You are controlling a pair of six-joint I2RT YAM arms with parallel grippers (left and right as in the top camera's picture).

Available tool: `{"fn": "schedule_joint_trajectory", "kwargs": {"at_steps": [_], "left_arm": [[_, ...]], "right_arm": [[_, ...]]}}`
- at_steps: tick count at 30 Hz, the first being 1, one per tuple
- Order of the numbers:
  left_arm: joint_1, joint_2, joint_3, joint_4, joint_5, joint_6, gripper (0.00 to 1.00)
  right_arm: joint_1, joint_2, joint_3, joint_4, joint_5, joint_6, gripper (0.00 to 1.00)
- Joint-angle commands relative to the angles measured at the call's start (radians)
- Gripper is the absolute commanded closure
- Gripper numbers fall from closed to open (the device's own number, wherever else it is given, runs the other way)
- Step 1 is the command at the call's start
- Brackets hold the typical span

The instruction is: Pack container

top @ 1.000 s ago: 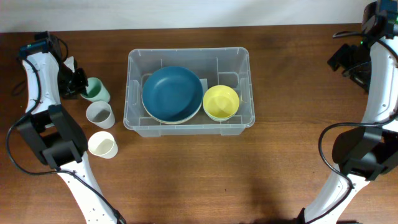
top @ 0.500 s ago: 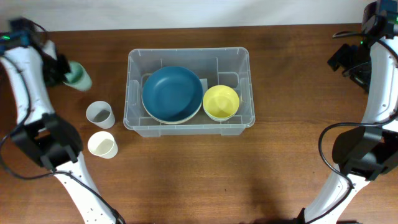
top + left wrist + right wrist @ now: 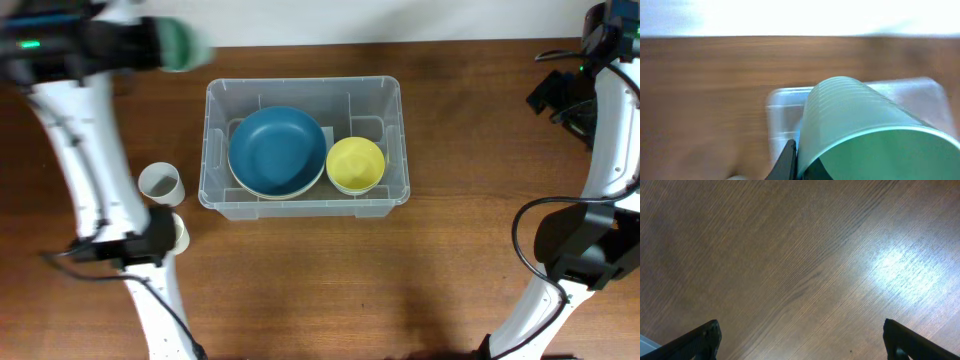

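Overhead, container: the clear container (image 3: 300, 82) stands on the bench (image 3: 460, 260) at mid-frame, long side running left to right
Overhead, contents: a blue bowl (image 3: 277, 150) fills the left part of it; a yellow bowl (image 3: 355, 165) sits in the right part, just beside the blue one
Overhead, left gripper: blurred, the left gripper (image 3: 160, 42) is up by the bench's far edge, past the container's far-left corner, clenched on a green cup (image 3: 180, 43)
Overhead, loose cups: a grey cup (image 3: 160, 183) stands upright on the bench left of the container; a cream cup (image 3: 180, 232) stands nearer the front, partly hidden by the left arm
Overhead, right arm: at the right edge, well apart from the container
Left wrist, green cup: fills the lower right, tipped on its side in the grip with its open mouth toward the camera; one dark finger (image 3: 787, 162) presses its left side
Left wrist, container: blurred, behind the cup, with one corner showing at the left and more of its rim at the right
Right wrist, right gripper: the right gripper (image 3: 800, 337) is released, fingers spread to both bottom corners, only bench wood with a glare patch between them
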Motion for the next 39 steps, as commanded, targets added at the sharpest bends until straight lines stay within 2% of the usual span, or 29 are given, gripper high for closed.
{"fn": "schedule_joint_trajectory", "kwargs": {"at_steps": [1,7,14,19,25,39], "left_arm": [[-0.138,0.010,-0.043,0.006,0.026,0.035,0.99],[-0.335,0.011,-0.165,-0.016,-0.079,0.035,0.99],[-0.470,0.011,-0.358,0.015,-0.089,0.034,0.99],[-0.508,0.011,-0.468,0.014,-0.085,0.034,0.99],[-0.525,0.011,-0.513,-0.016,-0.042,0.034,0.99],[-0.527,0.011,-0.655,0.010,-0.044,0.035,0.99]], "right_arm": [[-0.001,0.005,-0.004,0.001,0.002,0.009,0.01],[-0.001,0.005,-0.004,0.001,0.002,0.009,0.01],[-0.001,0.005,-0.004,0.001,0.002,0.009,0.01],[-0.001,0.005,-0.004,0.001,0.002,0.009,0.01],[-0.001,0.005,-0.004,0.001,0.002,0.009,0.01],[-0.001,0.005,-0.004,0.001,0.002,0.009,0.01]]}}
